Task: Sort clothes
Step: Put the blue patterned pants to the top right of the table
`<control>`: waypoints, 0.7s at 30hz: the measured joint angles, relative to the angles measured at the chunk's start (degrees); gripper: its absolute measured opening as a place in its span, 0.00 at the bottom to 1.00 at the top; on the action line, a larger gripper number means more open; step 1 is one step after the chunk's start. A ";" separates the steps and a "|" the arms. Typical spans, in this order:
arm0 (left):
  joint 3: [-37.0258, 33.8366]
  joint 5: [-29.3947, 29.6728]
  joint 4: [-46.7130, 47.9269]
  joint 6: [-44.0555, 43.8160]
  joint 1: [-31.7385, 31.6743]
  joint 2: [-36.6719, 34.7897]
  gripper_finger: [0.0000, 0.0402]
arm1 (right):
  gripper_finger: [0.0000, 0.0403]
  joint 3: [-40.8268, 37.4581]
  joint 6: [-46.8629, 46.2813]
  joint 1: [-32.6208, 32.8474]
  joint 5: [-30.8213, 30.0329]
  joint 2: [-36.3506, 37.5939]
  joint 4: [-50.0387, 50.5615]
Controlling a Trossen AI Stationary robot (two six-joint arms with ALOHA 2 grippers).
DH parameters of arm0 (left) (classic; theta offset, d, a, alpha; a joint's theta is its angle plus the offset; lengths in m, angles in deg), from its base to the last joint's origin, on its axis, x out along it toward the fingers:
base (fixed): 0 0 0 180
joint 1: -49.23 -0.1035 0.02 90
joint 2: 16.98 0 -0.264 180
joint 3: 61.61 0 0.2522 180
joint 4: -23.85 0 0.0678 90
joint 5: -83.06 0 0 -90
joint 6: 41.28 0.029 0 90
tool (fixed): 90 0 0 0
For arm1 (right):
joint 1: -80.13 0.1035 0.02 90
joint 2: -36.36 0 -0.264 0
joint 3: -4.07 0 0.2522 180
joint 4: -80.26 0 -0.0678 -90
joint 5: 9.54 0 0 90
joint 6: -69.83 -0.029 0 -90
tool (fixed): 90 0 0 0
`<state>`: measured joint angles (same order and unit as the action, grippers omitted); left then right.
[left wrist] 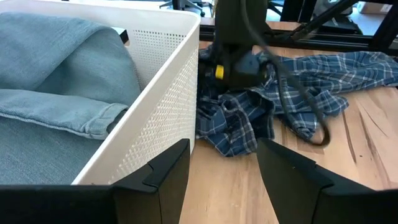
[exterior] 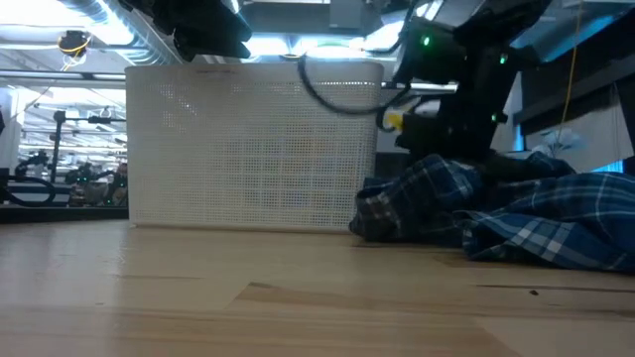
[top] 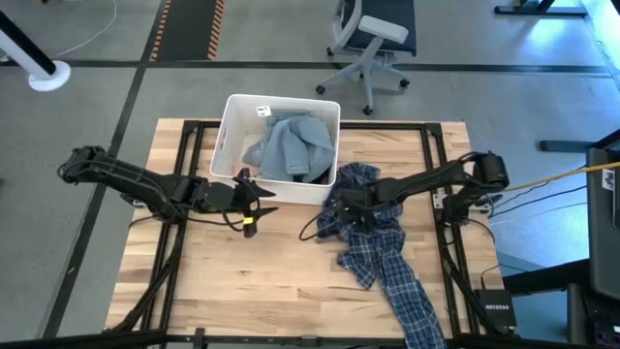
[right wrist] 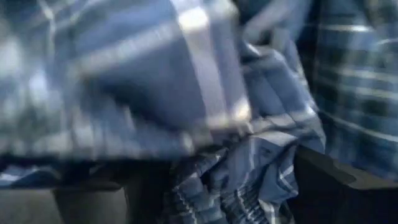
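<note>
- Worktop: bare wood over most of its near half; white bin set at the far middle, plaid shirt sprawled from the bin's right-hand wall down toward the near right edge.
- Plaid shirt: large, loose, partly bunched against the bin wall. Best lifted from the gathered heap near the bin, high enough to clear the rim, with the long trailing tail expected to drag. Advisable to take several layers at once, then raise slowly so as not to tip or shift the bin.
- Grey-blue top: already lying inside the bin, folded over itself, filling most of it.
- Right claw: down on the bunched upper end of the plaid shirt, just beside the bin's near right corner. Wrist view filled with plaid cloth pressed close around the dark fingers; whether spread or pinching the cloth cannot be told.
- Left claw: just off the bin's near wall, left of the shirt and apart from it, fingers spread, nothing between them. Judged to be waiting.
- Risk noted: cable loop near the right claw liable to snag in cloth.
</note>
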<state>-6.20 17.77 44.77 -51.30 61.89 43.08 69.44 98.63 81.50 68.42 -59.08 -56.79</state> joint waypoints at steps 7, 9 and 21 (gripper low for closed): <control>0.00 0.00 -0.07 -0.02 0.00 0.00 0.45 | 0.69 0.55 0.08 0.11 -0.63 -5.78 -0.11; 0.00 0.00 -0.11 -0.02 -0.01 0.00 0.45 | 0.65 0.52 0.11 0.12 -0.39 -5.93 -0.32; 0.00 0.00 -0.04 0.00 0.00 0.00 0.45 | 0.06 0.06 -1.42 2.56 6.96 -4.88 -1.24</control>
<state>-6.20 17.77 44.73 -51.30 61.89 43.08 69.50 97.21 84.06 75.38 -63.97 -58.04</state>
